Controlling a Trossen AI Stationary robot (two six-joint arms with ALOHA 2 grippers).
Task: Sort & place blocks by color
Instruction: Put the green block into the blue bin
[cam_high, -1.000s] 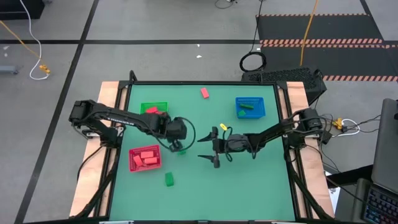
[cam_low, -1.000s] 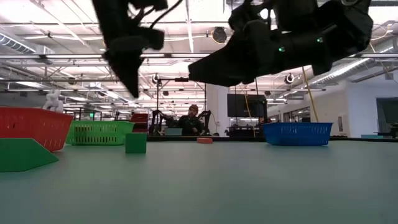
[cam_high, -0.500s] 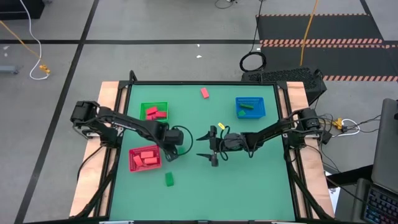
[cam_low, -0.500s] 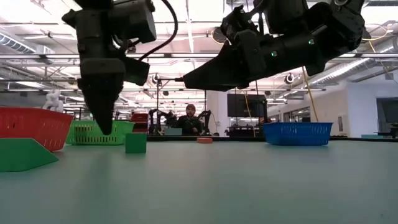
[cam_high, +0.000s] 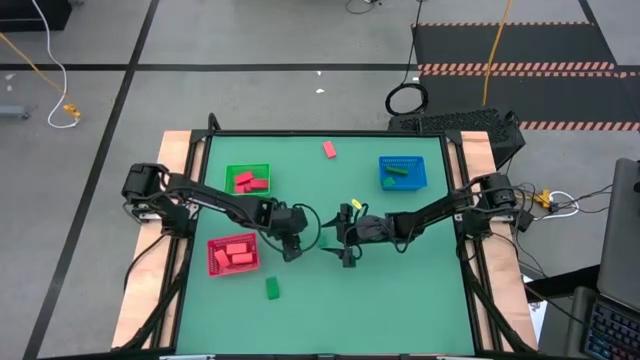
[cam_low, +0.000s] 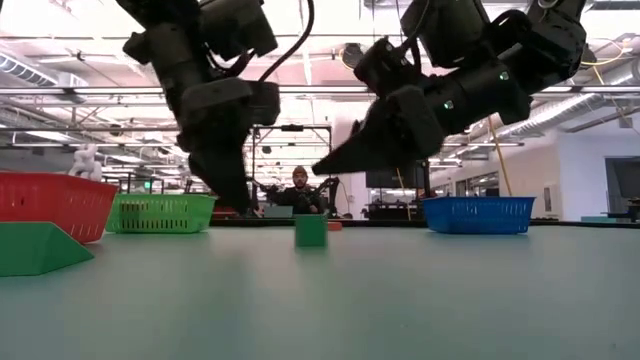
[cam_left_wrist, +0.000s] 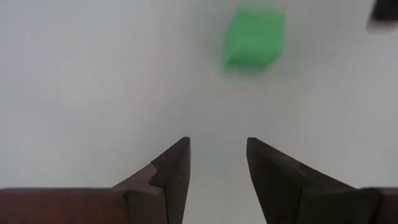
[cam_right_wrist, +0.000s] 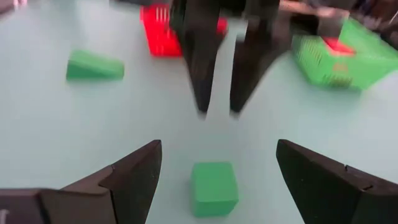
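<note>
Right wrist view: my right gripper (cam_right_wrist: 214, 165) is spread wide around the green cube (cam_right_wrist: 214, 187); the left gripper (cam_left_wrist: 217, 162) is empty, slightly parted. Next: lower, clamp.

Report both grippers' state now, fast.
Left gripper: jaws open, holding nothing.
Right gripper: jaws wide open, empty, small green cube block on the table between them.

surface (cam_high: 400, 290): green top | green tray (cam_high: 232, 172) | red tray (cam_high: 214, 262) | blue tray (cam_high: 420, 178) | person (cam_low: 300, 190) seated in room behind | cable coil (cam_high: 404, 98) on floor
</note>
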